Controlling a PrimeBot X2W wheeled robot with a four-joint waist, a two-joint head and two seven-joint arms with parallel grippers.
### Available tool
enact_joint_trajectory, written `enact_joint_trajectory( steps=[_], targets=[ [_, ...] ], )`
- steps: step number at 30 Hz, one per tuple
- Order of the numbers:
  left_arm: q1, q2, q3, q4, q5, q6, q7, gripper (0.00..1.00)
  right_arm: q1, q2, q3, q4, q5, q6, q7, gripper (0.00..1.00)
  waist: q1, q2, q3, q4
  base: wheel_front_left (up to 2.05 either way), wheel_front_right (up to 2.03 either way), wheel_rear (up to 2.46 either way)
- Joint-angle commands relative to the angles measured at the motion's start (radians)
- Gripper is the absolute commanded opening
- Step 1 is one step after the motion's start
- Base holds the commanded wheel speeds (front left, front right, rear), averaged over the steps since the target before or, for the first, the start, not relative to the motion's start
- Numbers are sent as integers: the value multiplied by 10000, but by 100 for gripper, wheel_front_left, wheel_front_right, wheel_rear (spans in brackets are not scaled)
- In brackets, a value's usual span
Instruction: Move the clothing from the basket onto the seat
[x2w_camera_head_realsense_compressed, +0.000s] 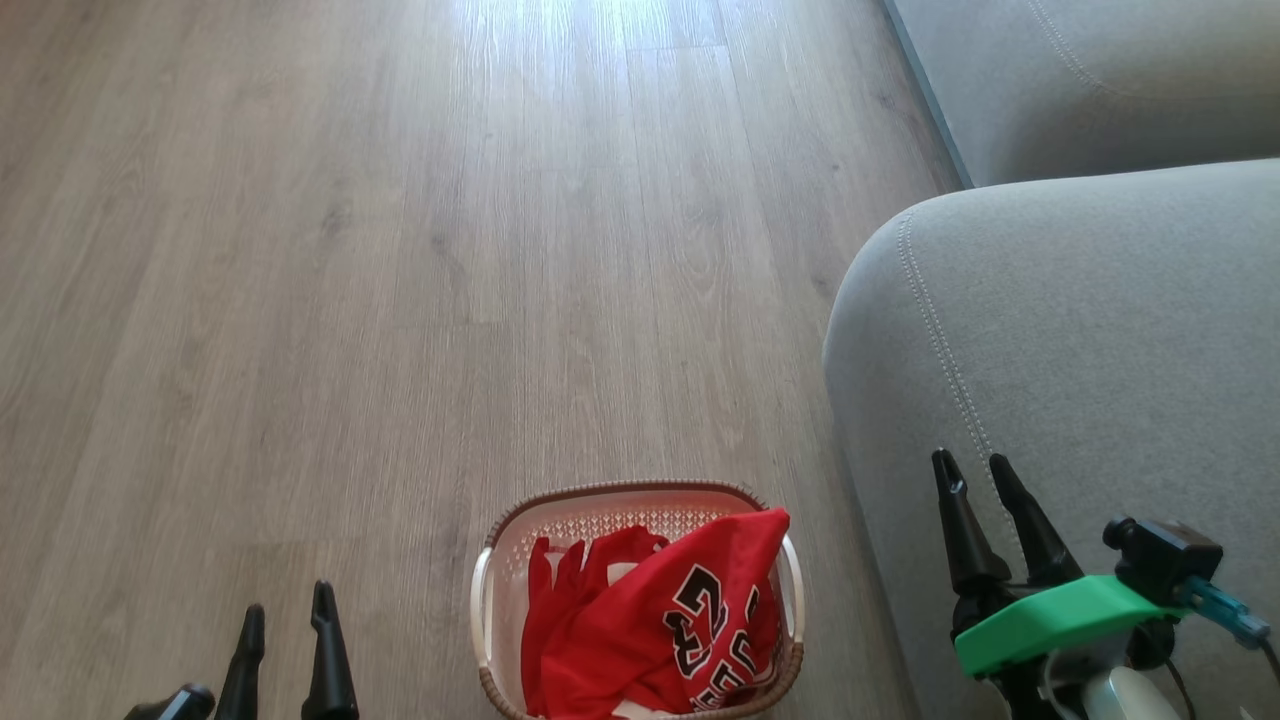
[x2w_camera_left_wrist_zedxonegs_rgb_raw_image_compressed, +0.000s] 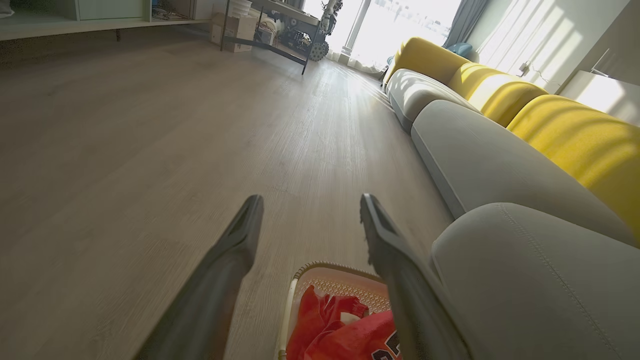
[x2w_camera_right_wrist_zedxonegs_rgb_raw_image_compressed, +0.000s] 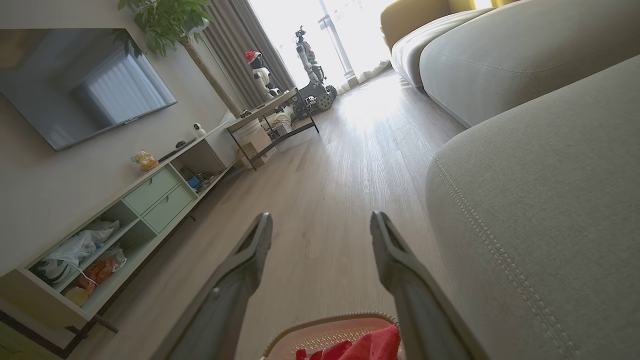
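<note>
Clothing (x2w_camera_head_realsense_compressed: 650, 620) heaped in basket (x2w_camera_head_realsense_compressed: 620, 490), which stands on floor (x2w_camera_head_realsense_compressed: 350, 300) just beside seat (x2w_camera_head_realsense_compressed: 1080, 330). Left claw (x2w_camera_head_realsense_compressed: 288, 598) spread, empty, left of basket. Right claw (x2w_camera_head_realsense_compressed: 968, 458) spread, empty, over seat's edge.

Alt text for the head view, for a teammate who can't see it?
Red clothing heaped in the cream basket on the wood floor, beside the grey seat. The left gripper, lower left, and right gripper, lower right, are open and empty.
</note>
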Motion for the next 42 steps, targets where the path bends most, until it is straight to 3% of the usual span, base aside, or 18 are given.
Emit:
enact_joint_trajectory(
  steps=[1, 30, 42],
  targets=[
    [-143, 133, 197, -313, 386, 65, -142, 100, -139, 61, 34, -285, -439, -1, -124, 100, 0, 0, -13, 4, 0, 0, 0],
    [264, 165, -46, -345, 3612, 258, -1001, 100, 0, 726, -472, -20, -4582, -2, -194, 100, 0, 0, -82, -35, 0, 0, 0],
    [174, 166, -22, -98, 3588, 220, -1018, 100, -29, 739, -480, 9, -4679, -2, -195, 100, 0, 0, -64, -75, 0, 0, 0]
  ],
)
